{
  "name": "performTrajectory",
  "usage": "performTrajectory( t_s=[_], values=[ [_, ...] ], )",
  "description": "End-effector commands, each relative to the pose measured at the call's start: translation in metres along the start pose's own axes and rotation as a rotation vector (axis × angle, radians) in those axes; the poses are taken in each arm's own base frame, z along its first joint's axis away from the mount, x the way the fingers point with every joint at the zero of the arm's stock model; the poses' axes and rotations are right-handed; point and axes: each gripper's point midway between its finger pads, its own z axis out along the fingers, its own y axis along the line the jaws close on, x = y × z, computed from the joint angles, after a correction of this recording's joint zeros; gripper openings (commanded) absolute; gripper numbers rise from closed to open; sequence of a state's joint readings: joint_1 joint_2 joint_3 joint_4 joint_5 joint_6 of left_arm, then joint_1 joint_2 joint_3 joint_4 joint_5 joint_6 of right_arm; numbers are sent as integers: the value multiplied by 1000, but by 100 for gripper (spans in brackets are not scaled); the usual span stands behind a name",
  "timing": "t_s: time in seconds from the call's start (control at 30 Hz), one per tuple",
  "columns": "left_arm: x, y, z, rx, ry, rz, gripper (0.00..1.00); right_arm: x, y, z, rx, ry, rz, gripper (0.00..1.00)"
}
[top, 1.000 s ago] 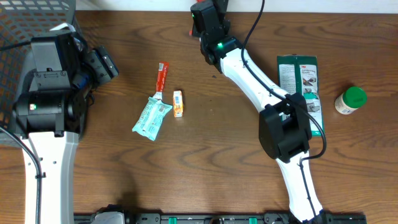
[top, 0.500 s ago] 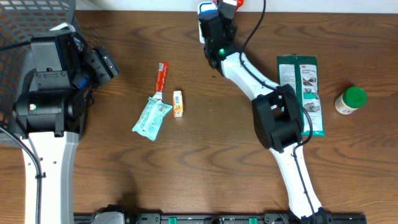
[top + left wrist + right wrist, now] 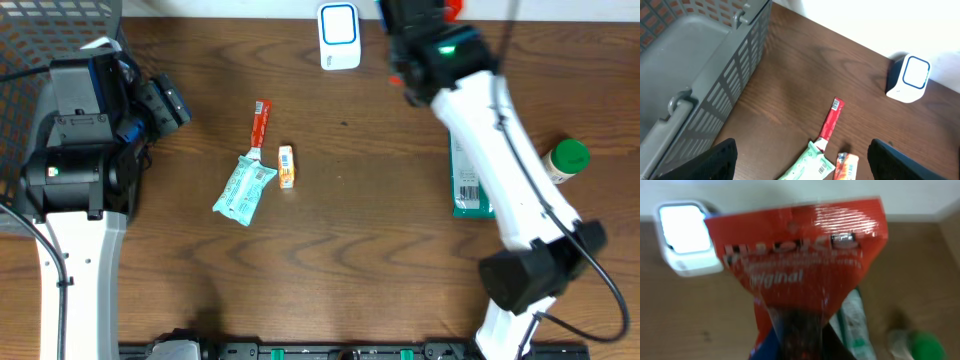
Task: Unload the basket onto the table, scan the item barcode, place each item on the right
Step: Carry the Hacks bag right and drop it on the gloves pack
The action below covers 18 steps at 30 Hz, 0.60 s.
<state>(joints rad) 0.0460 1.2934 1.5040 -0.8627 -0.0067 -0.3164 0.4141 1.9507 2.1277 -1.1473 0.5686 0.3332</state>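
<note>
The right gripper (image 3: pixel 799 335) is clamping its jaws on one end of a red glossy plastic snack packet (image 3: pixel 800 245), holding it at the back of the brown wooden table (image 3: pixel 350 260), just right of the white box-shaped scanner (image 3: pixel 339 35). The left gripper (image 3: pixel 802 162) is hovering with jaws spread wide and empty, beside the grey mesh basket (image 3: pixel 700 65).

Smeared, covered and cropped parts
The red packet (image 3: pixel 800 255) is blurred, most of its print unreadable, and it covers the 2 fingers of the right gripper (image 3: pixel 797 339). Overhead, the right arm (image 3: pixel 500 160) hides most of the green package (image 3: pixel 463 190), and the basket (image 3: pixel 60 25) is cropped at the far-left corner.
</note>
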Motion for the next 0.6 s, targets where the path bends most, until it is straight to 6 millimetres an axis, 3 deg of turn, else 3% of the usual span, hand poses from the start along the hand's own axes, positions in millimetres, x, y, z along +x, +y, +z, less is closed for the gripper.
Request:
performTrajectory(
  t_s=[0.0, 0.17, 0.3, 0.4, 0.43, 0.47, 0.5, 0.53, 0.57],
  values=[
    [-4, 1, -3, -4, -13, 1, 84, 55, -36, 42, 74, 247, 10, 8],
    [-4, 1, -3, -4, -13, 1, 84, 105, -86, 93, 170, 404, 48, 9],
    [-4, 1, -3, -4, -13, 1, 84, 145, -109, 132, 192, 467, -11, 9],
    [-4, 1, -3, -4, -13, 1, 84, 162, -118, 157, 178, 460, -95, 13],
    [-4, 1, -3, -4, -13, 1, 84, 166, -120, 164, 174, 453, -114, 21],
    [-4, 1, -3, -4, -13, 1, 84, 169, -122, 168, 173, 449, -127, 54],
    [-4, 1, -3, -4, -13, 1, 84, 171, -124, 171, 174, 445, -128, 77],
    [-4, 1, -3, -4, -13, 1, 84, 170, -126, 173, 177, 442, -124, 93],
    [-4, 1, -3, -4, -13, 1, 84, 168, -128, 173, 179, 439, -119, 99]
  ],
)
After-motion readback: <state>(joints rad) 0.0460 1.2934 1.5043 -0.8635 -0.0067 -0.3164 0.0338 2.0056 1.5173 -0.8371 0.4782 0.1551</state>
